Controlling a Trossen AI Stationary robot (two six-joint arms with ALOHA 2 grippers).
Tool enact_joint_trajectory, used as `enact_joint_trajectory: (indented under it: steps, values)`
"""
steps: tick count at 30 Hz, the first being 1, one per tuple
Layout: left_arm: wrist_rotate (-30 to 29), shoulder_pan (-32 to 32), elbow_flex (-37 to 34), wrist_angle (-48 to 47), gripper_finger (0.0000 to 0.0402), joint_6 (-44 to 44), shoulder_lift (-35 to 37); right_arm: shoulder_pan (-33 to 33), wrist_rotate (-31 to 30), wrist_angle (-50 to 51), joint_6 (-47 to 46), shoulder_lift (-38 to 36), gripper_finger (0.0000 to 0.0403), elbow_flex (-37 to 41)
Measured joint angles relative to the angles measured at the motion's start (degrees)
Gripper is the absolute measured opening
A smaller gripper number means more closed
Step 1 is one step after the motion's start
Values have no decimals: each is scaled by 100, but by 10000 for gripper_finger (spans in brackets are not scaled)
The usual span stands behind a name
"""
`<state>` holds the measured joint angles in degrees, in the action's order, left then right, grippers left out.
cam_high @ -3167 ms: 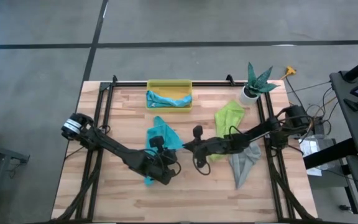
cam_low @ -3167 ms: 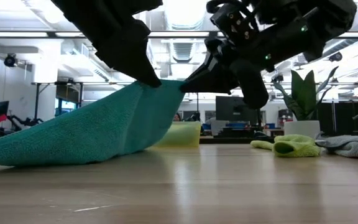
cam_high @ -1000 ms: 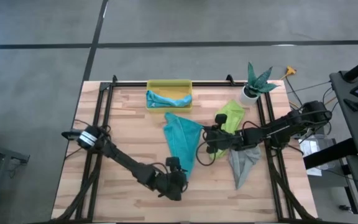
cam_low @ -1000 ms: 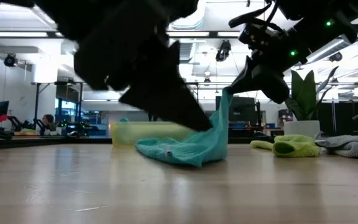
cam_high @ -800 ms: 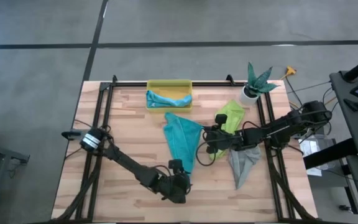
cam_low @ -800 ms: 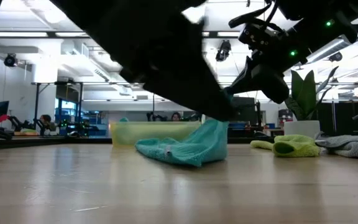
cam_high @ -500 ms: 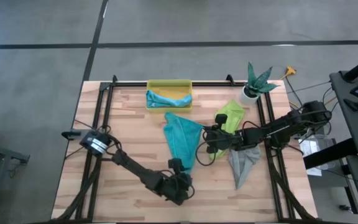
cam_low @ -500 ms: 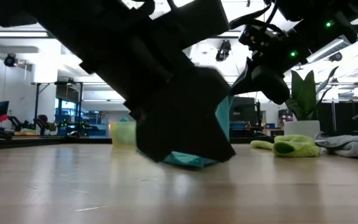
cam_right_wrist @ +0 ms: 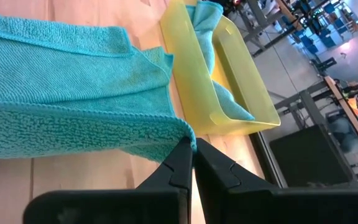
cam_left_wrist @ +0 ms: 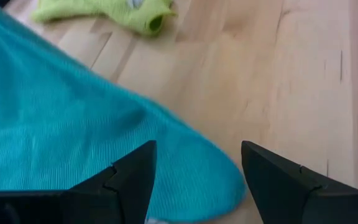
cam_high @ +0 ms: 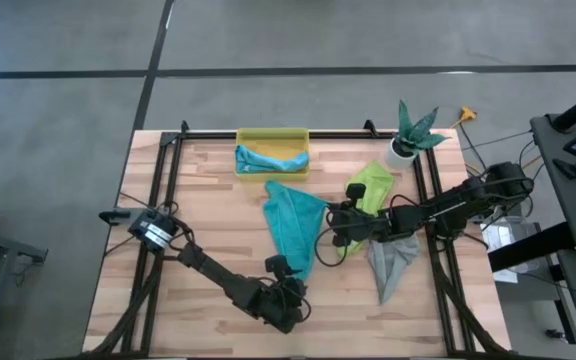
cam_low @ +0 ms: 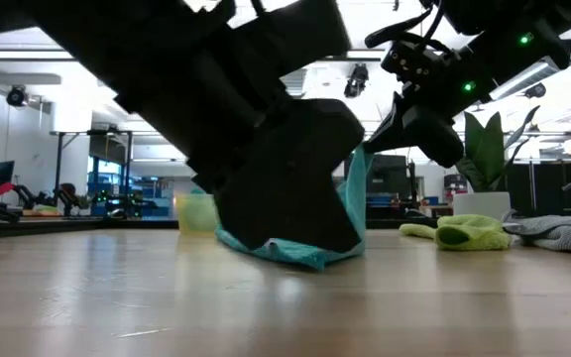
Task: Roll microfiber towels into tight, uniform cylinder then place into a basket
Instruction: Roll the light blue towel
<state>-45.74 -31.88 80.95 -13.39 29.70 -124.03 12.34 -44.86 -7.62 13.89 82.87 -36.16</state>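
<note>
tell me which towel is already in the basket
The light blue towel, lying inside the yellow basket. The teal, lime green and grey towels are all out on the table.

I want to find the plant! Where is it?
In the high view, the potted plant stands at the table's far right corner, just beyond the lime green towel.

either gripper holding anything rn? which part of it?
Right gripper is shut on the teal towel, pinching its edge at a corner. Left gripper is open over the towel's near end, holding nothing.
</note>
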Motion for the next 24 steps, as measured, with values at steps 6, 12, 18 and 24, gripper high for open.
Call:
enact_joint_trajectory:
  steps: [6, 12, 18, 24]
  values:
    - [-39, 3, -33, -226, 219, 160, -60, 0, 0, -2, 0, 2, 9, -2]
    - [-200, 9, -22, -225, 219, 168, -142, 0, 0, 0, 0, 4, 9, -2]
    - [-300, 6, -2, -293, 219, 127, -117, 0, 0, -2, 0, 4, 9, -2]
    - [-496, 7, 56, -66, 219, 150, -79, 0, 0, -4, 0, 4, 9, -2]
